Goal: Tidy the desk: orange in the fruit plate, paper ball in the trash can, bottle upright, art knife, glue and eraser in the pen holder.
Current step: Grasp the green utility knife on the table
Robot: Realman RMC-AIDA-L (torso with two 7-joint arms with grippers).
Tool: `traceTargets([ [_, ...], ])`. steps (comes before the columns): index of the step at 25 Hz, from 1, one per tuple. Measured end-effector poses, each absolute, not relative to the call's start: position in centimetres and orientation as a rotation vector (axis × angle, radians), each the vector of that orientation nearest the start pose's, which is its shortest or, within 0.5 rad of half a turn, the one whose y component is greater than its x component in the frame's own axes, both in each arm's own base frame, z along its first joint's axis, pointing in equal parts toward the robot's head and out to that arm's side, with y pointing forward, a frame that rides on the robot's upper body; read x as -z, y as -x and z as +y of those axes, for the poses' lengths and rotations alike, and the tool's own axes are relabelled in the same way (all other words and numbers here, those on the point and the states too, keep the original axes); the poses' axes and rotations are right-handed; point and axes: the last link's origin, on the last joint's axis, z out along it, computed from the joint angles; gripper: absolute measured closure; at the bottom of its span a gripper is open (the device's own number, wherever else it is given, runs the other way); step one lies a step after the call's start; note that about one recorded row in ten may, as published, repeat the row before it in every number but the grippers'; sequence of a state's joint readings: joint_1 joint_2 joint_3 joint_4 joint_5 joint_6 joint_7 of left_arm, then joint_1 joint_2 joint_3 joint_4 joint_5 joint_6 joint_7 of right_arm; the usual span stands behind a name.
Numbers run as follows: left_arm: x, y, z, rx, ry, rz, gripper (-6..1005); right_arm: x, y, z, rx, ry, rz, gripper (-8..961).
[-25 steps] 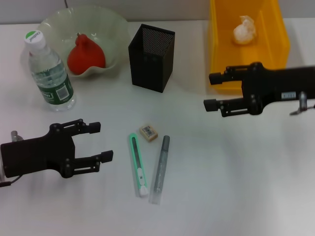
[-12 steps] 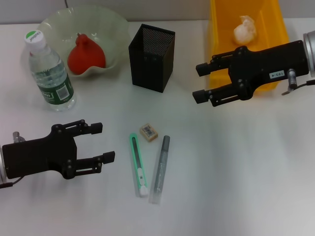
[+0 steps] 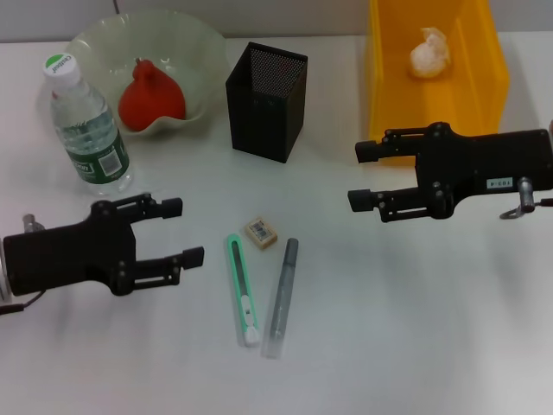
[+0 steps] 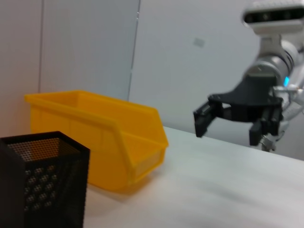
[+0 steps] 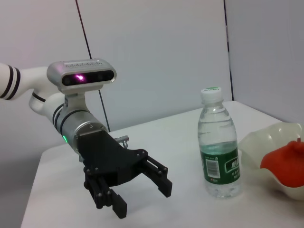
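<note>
The orange (image 3: 151,93) lies in the pale fruit plate (image 3: 194,43) at the back left, with the bottle (image 3: 86,130) upright beside it. In the yellow trash can (image 3: 479,78) sits the paper ball (image 3: 429,50). The black mesh pen holder (image 3: 266,102) stands between them. On the table lie the eraser (image 3: 261,232), the green art knife (image 3: 242,290) and the grey glue stick (image 3: 281,298). My left gripper (image 3: 183,231) is open, left of the knife. My right gripper (image 3: 359,175) hovers open in front of the trash can. The right wrist view shows the left gripper (image 5: 137,190), bottle (image 5: 218,147) and orange (image 5: 285,161).
From the left wrist, the trash can (image 4: 95,137) and pen holder (image 4: 38,180) show near, with the right gripper (image 4: 230,128) farther off. White table (image 3: 415,328) lies bare to the right of the glue stick.
My right gripper swung toward the trash can's front, then came back at the same height over the table. My left gripper edged slightly toward the knife.
</note>
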State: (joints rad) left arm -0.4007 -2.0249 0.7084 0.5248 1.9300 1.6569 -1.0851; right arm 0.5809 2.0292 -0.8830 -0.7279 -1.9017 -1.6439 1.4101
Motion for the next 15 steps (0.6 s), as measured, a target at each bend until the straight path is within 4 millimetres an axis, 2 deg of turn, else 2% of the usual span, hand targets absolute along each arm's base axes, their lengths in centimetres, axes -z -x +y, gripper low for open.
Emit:
traceTargets([
  [6, -1.4, 30.9, 28.4, 0.761, 2.673, -0.483, 212, -0.5, -22.5, 34.2, -0.739, 2.873, 0.396, 210],
  [11, -1.4, 31.0, 28.2, 0.770, 2.659, -0.477, 212, -0.6, -21.4, 35.2, -0.730, 2.892, 0.376, 210],
  [15, -1.4, 30.6, 28.4, 0.776, 2.662, -0.455, 212, -0.9, -21.4, 35.4, -0.730, 2.898, 0.378, 210],
])
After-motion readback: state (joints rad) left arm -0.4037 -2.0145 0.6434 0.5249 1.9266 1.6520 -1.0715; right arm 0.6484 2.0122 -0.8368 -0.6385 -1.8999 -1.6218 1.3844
